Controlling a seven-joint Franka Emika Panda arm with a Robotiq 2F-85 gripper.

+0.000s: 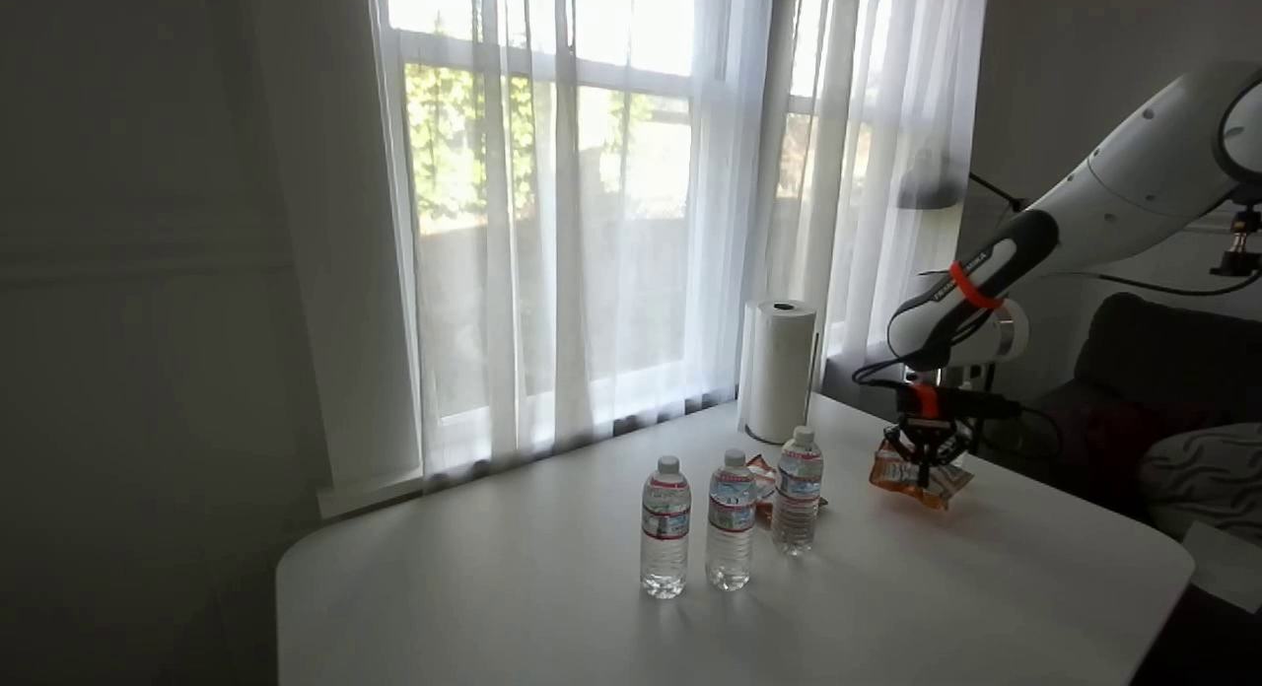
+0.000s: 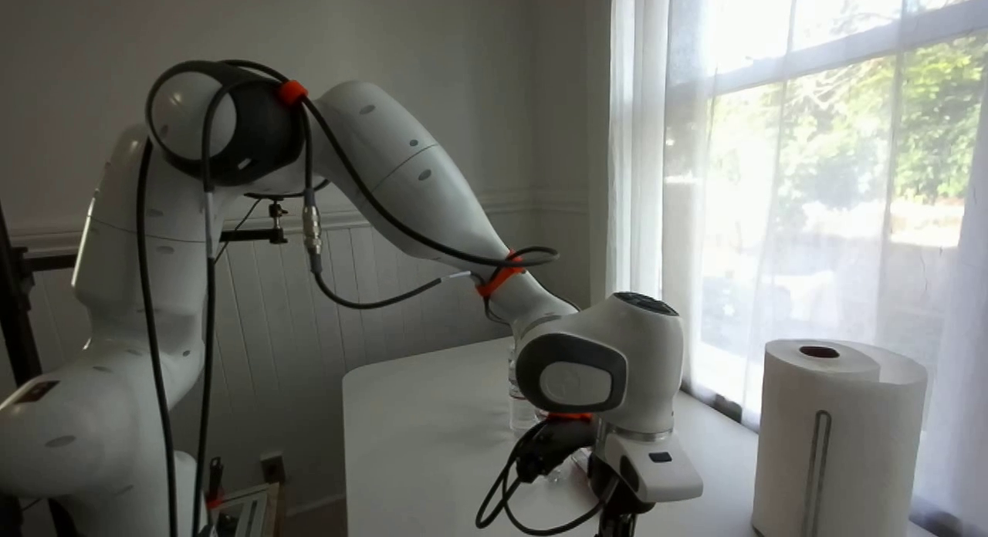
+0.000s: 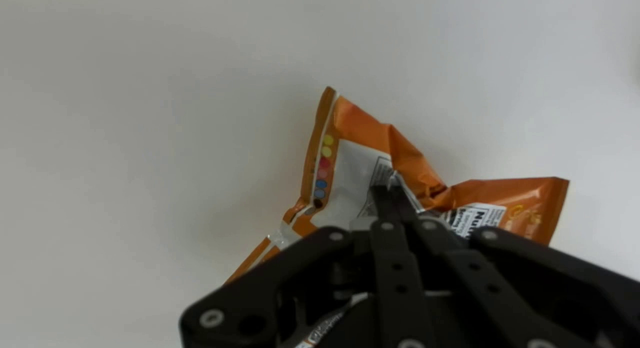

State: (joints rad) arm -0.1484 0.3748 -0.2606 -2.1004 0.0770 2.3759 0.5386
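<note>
Over the table (image 1: 493, 578), the gripper (image 3: 390, 194) points down, its jaws drawn together on the orange bag (image 3: 352, 173), which creases and folds up at both sides of the pinch. Whether that bag touches the table or hangs just above it, I cannot tell. Well apart from it, three bottles (image 1: 730, 528) stand upright near one another in an exterior view, with a second bag (image 1: 764, 486), also orange, partly hidden behind two of them. Near the curtains (image 1: 735, 223), a white towel roll (image 1: 782, 371) stands on its end.
</note>
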